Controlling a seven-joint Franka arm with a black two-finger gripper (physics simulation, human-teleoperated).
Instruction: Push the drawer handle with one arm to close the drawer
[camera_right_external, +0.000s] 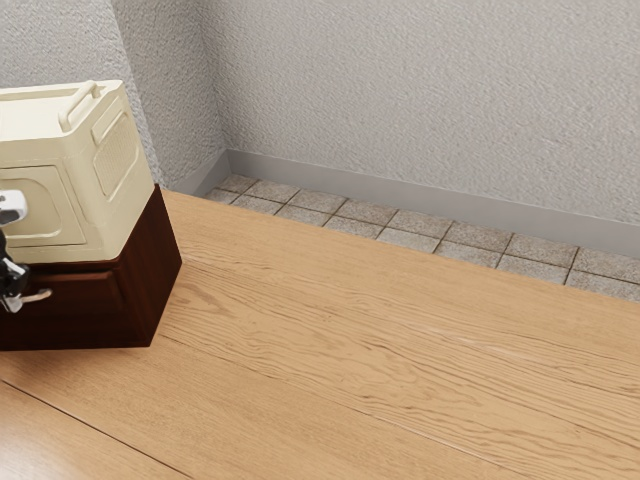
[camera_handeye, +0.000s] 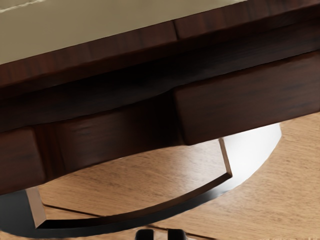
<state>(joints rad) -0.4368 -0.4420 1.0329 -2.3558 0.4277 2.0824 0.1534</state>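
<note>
Across the wooden surface (camera_right_external: 400, 350), at the hand (camera_right_external: 13, 288), cannot tell how open or whether gripping. At the curved handle (camera_right_external: 40, 296) beside it, could slip if pressed off-centre; behind, at the drawer (camera_right_external: 85, 300) below the crate (camera_right_external: 100, 190), might jam if pushed askew.

At the exterior view's left, a lidded cream crate (camera_right_external: 98, 185) sits on a dark wooden cabinet (camera_right_external: 158, 285) upon a wood-grained table (camera_right_external: 380, 370), the black gripper (camera_right_external: 12, 292) beside the curved metal drawer handle (camera_right_external: 37, 297), with square floor tiles (camera_right_external: 405, 238) and a grey baseboard (camera_right_external: 400, 200) edging textured walls (camera_right_external: 420, 90) beyond.
</note>
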